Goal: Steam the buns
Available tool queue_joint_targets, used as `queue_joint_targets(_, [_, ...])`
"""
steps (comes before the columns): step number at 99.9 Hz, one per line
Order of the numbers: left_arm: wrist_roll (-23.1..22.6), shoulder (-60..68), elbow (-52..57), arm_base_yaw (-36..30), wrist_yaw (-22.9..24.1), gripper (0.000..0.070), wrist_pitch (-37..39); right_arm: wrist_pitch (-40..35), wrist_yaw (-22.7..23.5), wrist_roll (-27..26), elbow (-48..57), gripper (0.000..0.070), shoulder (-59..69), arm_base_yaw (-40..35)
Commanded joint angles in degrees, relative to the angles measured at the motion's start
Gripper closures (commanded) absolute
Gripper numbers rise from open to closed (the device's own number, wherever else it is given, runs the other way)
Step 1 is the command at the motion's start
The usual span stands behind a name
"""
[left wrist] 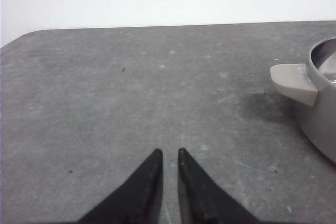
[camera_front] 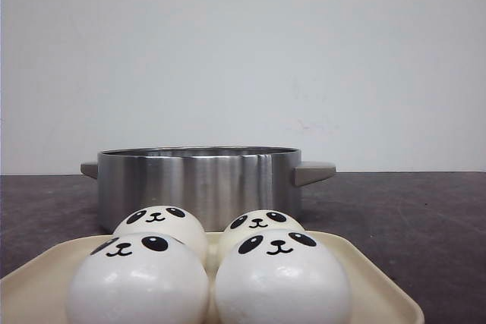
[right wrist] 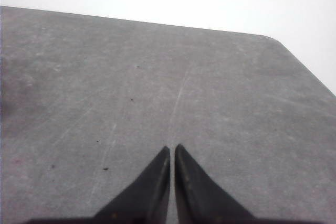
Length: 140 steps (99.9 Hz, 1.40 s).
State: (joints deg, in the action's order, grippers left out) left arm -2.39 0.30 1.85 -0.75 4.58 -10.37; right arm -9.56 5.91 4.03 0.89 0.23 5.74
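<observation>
Gleaming behind smooth round buns [camera_front: 209, 267], a brushed-steel pot [camera_front: 199, 184]

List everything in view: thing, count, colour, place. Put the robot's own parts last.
buns: four, white with black panda faces, packed two by two on the tray, nearest the front camera.
tray: one, cream, on the table in front of the pot.
pot: one, brushed steel with two grey side handles, behind the tray, no lid.
table: one, dark grey, speckled.
wall: white, behind the table.
left gripper: one, black, over bare table beside the pot's handle, holding nothing.
right gripper: one, black, over bare table, holding nothing.
</observation>
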Motion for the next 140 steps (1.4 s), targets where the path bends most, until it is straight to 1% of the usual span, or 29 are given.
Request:
queue_joint_targets(1, [-0.8,-0.1,-1.0,0.2,0.0,0.07,-0.3,0.5,0.1,-0.6,-0.2,0.0691,0.0,0.1])
queue_joint_targets(53, [-0.8,-0.1,-1.0,0.2,0.0,0.07,-0.3,0.5,0.1,-0.7,-0.2,0.069,0.0,0.1])
queue_joint_targets(66, [-0.8,-0.1,-1.0,0.2,0.0,0.07,-0.3,0.7,0.6,-1.5,-0.2,0.0691,0.0,0.1])
queue_joint_targets(71, [-0.8,-0.1,-1.0,0.2,0.0,0.07,-0.3,0.8,1.1,-4.5,-0.2,0.0691,0.0,0.1])
queue_joint_targets(79, [-0.8,-0.1,-1.0,0.2,0.0,0.07,-0.2,1.0,3.9,-13.0,-0.1,0.0691,0.0,0.1])
queue_joint_targets(86, [-0.3,-0.1,-1.0,0.2,-0.1,0.07,-0.2,3.1,6.7,-20.3,-0.1,0.0691,0.0,0.1])
queue_joint_targets(90, [1.2,-0.1,-1.0,0.2,-0.2,0.07,-0.2,4.7,9.2,-23.9,-0.1,0.0691,0.0,0.1])
queue_joint_targets(92, [2.7,-0.1,-1.0,0.2,-0.2,0.07,-0.2,5.5,10.6,-25.4,-0.1,0.0691,0.0,0.1])
queue_joint_targets(94, [5.2,-0.1,-1.0,0.2,-0.3,0.07,-0.2,6.5,12.4,-26.9,-0.1,0.0691,0.0,0.1])
queue_joint_targets(95, [5.8,-0.1,-0.9,0.2,-0.3,0.07,-0.2,7.0,13.2,-27.5,-0.1,0.0691,0.0,0.1])
queue_joint_targets(97, [8.7,-0.1,-0.9,0.2,-0.3,0.07,-0.2,8.1,14.8,-28.5,-0.1,0.0691,0.0,0.1])
queue_joint_targets(98, [9.3,-0.1,-0.8,0.2,-0.3,0.07,-0.2,8.7,15.6,-29.1,-0.1,0.0691,0.0,0.1])
queue_joint_targets(102, [14.1,-0.1,-0.5,0.2,-0.4,0.07,-0.3,11.3,17.8,-30.9,-0.1,0.0691,0.0,0.1])
queue_joint_targets(105, [16.8,-0.1,-0.3,0.2,-0.5,0.07,-0.3,13.7,19.2,-32.9,-0.1,0.0692,0.0,0.1])
queue_joint_targets(107, [19.5,-0.1,0.0,0.2,-1.1,0.07,-0.5,15.2,20.1,-34.4,-0.1,0.0693,0.0,0.1])
queue_joint_targets(113, [25.6,-0.1,1.4,0.2,-3.7,0.07,-0.7,19.9,22.6,-39.6,0.6,0.0695,0.0,0.1])
queue_joint_targets(116, [27.5,-0.1,2.4,0.2,-5.9,0.07,-0.7,21.0,23.5,-41.2,1.5,0.0696,0.0,0.1])
queue_joint_targets(119, [28.0,-0.1,3.6,0.1,-8.4,0.07,-0.7,20.9,24.2,-42.1,3.0,0.0696,0.0,0.1])
queue_joint_targets(125, [27.9,0.2,7.0,0.1,-12.6,0.0694,-1.2,17.9,24.8,-42.1,7.1,0.0696,0.0,0.1])
queue_joint_targets(129, [27.2,1.0,10.2,0.1,-14.4,0.0691,-3.5,14.3,24.7,-40.7,10.8,0.0696,0.1,0.1])
queue_joint_targets(134, [25.1,3.5,15.6,0.0,-15.0,0.0691,-9.1,9.2,24.2,-37.1,16.0,0.0696,1.0,0.1])
queue_joint_targets(140, [20.8,8.1,22.9,0.0,-15.0,0.0691,-15.6,3.2,24.0,-31.4,22.6,0.0696,3.3,0.1])
